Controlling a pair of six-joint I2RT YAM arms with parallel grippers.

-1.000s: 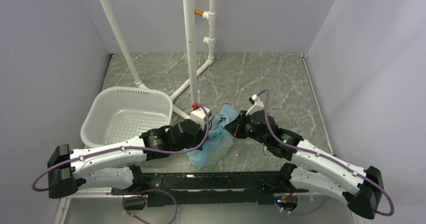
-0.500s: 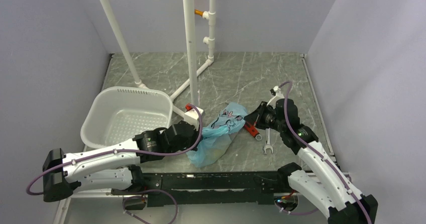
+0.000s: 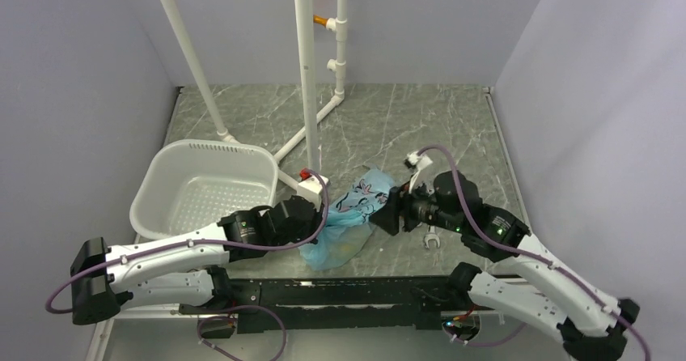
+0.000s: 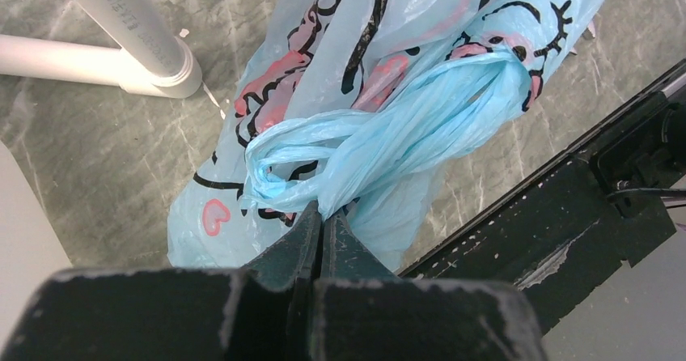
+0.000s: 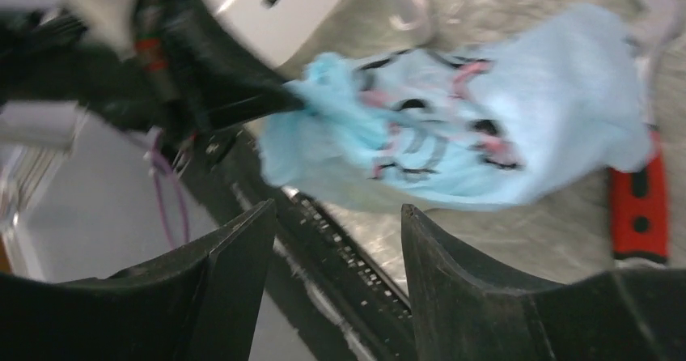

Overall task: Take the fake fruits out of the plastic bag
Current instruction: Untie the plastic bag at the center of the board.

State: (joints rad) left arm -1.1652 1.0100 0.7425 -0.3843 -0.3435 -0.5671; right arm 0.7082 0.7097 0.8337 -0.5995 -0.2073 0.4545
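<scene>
The light-blue plastic bag [image 3: 353, 215] with pink-and-black print lies crumpled on the table near the front edge. My left gripper [image 4: 322, 212] is shut on its twisted loop handle [image 4: 380, 146]. My right gripper [image 5: 336, 209] stands open just to the right of the bag [image 5: 493, 126], pointing at it, with nothing between its fingers. From above, the right gripper [image 3: 387, 215] nearly touches the bag's right side. The fake fruits are hidden; none shows outside the bag.
A red-handled wrench [image 5: 639, 207] lies on the table right of the bag, the end [image 3: 431, 238] of another, all-silver wrench showing beside the right arm. A white perforated basket [image 3: 162, 175] sits at the left. White pipe frame [image 3: 307, 70] stands behind the bag, its foot [image 4: 121, 21] close by.
My right arm swung out to the right and came back to the bag, its jaws opening. The wrench now lies on the table. The left gripper kept its hold on the handle.
</scene>
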